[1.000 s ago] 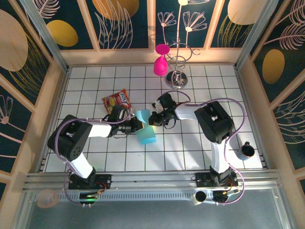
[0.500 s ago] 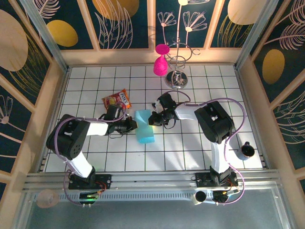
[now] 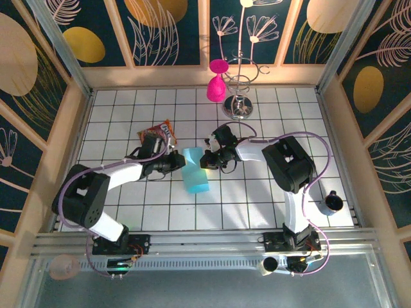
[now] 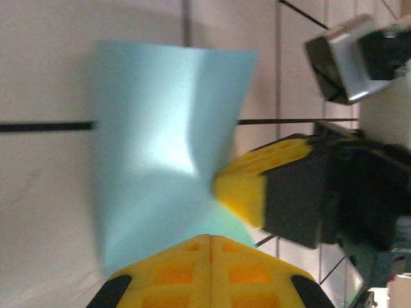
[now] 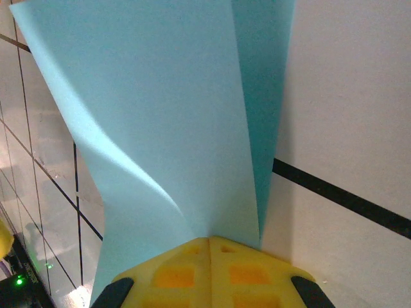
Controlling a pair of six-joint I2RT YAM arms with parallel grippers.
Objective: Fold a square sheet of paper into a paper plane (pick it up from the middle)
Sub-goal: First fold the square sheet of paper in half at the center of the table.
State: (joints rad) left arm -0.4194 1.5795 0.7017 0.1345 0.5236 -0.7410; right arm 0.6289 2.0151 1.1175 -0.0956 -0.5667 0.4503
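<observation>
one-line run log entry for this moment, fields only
left end effector: shut, empty | right end effector: shut on sheet | sheet: light blue, bowed at the right grip | plane: not yet formed

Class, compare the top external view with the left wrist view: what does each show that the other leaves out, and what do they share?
Top external: the snack packet, the pink cup by the wire stand, and both whole arms. Left wrist: a close look at the bend in the sheet of paper, with the yellow fingers of the right gripper at its edge. Shared: the sheet between the right gripper and the left gripper, over the gridded table.
</observation>
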